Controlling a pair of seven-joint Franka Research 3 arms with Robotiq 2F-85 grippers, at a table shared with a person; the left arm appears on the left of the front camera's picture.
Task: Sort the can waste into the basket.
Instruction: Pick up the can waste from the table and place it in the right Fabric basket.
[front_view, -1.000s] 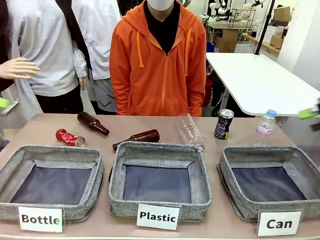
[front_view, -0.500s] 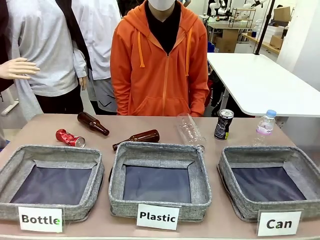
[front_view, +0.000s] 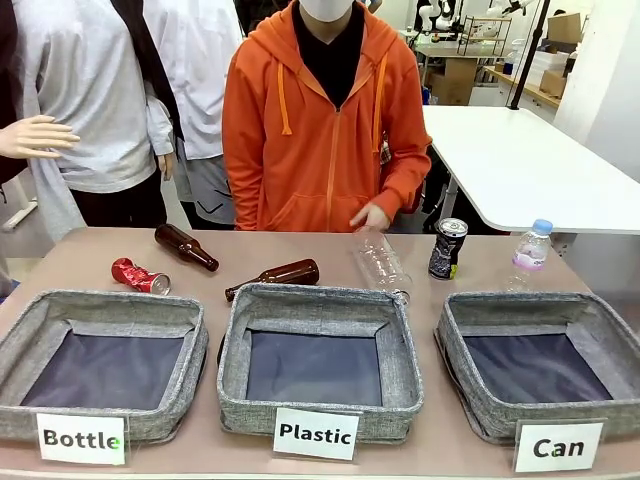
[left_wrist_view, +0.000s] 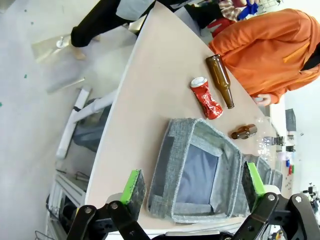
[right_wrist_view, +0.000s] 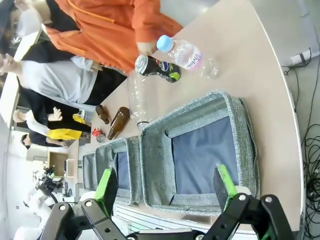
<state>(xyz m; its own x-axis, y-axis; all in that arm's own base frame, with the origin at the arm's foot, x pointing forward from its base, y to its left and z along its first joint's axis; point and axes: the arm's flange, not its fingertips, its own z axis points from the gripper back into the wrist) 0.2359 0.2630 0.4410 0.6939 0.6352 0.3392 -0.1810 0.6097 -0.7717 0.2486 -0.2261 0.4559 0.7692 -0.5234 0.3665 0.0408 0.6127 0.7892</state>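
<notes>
Both arms' jaws gape empty. The upright black drink can stands behind the grey woven "Can" basket; the crushed red can lies far left. Reaching risks striking the person's nearby hand.

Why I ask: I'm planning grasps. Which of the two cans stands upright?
The black can with the silver top, just beyond the Can basket; the crushed red can lies on its side.
</notes>
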